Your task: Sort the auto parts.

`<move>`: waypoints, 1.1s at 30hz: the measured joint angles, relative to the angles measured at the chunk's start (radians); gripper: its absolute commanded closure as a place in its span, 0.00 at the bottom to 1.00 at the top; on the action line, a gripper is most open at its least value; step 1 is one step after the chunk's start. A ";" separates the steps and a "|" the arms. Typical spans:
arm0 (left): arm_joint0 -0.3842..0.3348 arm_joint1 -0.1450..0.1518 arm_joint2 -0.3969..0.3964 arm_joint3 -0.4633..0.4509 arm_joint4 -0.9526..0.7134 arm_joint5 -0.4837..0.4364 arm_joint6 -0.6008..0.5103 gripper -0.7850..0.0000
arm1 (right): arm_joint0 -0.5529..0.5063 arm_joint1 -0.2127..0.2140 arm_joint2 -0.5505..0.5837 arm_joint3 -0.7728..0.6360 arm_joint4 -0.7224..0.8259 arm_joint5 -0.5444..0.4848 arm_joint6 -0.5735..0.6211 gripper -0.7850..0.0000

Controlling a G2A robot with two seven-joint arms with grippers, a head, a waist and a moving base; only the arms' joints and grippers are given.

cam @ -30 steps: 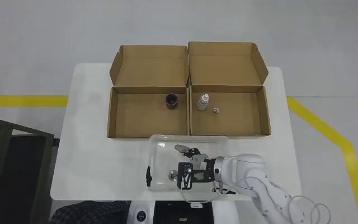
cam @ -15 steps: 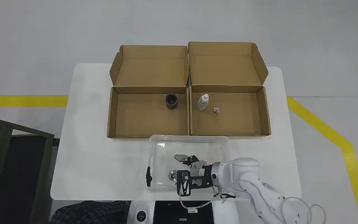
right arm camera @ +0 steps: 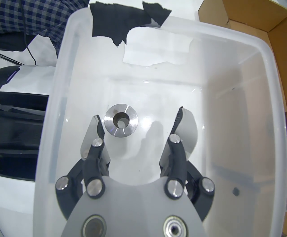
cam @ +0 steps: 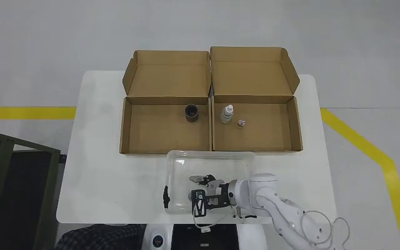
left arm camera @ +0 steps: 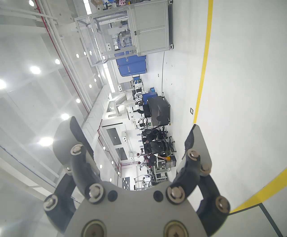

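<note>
A silver metal ring point(right arm camera: 120, 123) with a centre hole lies on the floor of the clear plastic bin point(right arm camera: 266, 51). My right gripper point(right arm camera: 139, 119) is open inside the bin, low over the floor. One finger point(right arm camera: 98, 125) stands right beside the ring and the other is well apart from it. From above, the right gripper point(cam: 199, 190) sits in the near-left part of the bin point(cam: 240, 155). My left gripper point(left arm camera: 133, 125) is open, holds nothing and points out at the room.
Two open cardboard boxes stand behind the bin. The left box point(cam: 139, 128) holds a dark cylinder point(cam: 191, 112). In the right box point(cam: 275, 128) are a white part point(cam: 227, 113) and a small pale part point(cam: 242, 122). Black tape point(right arm camera: 116, 20) is stuck on the bin's end wall.
My right gripper has shifted toward the bin's left end and come closer to the metal ring. The arm behind it has swung toward the table's front edge.
</note>
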 measured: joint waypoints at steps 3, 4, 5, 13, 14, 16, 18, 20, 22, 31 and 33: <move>0.000 0.000 0.000 0.000 0.000 0.000 0.000 0.00 | 0.016 -0.004 -0.015 0.020 0.008 -0.003 0.002 0.52; 0.000 0.000 0.000 0.000 0.000 0.000 0.000 0.00 | 0.020 -0.005 -0.019 0.024 0.011 -0.005 0.004 0.53; 0.000 0.000 0.000 0.000 0.000 0.000 0.000 0.00 | 0.024 -0.005 -0.023 0.029 0.014 -0.007 0.006 0.55; 0.000 0.000 0.000 0.000 0.000 0.000 0.000 0.00 | 0.055 -0.012 -0.044 0.057 0.057 -0.016 0.010 0.78; 0.000 0.000 0.000 0.000 0.000 0.000 0.000 0.00 | 0.058 -0.013 -0.046 0.060 0.063 -0.017 0.010 0.89; 0.000 0.000 0.000 0.000 0.000 0.000 0.000 0.00 | 0.066 -0.014 -0.048 0.068 0.085 -0.020 0.004 1.00; 0.000 0.000 0.000 0.000 0.000 0.000 0.000 0.00 | 0.075 -0.016 -0.048 0.074 0.106 -0.025 0.001 1.00; 0.000 0.000 0.000 0.000 0.000 0.000 0.000 0.00 | 0.083 -0.016 -0.046 0.078 0.123 -0.026 0.000 1.00; 0.000 0.000 0.000 0.000 0.000 0.000 0.000 0.00 | 0.089 -0.016 -0.039 0.077 0.144 -0.024 -0.002 1.00; 0.000 0.000 0.000 0.000 0.000 0.000 0.000 0.00 | 0.080 -0.002 0.043 0.035 0.261 -0.016 -0.031 1.00; 0.000 0.000 0.000 0.000 0.000 0.000 0.000 0.00 | 0.071 0.003 0.067 0.020 0.296 -0.022 -0.044 1.00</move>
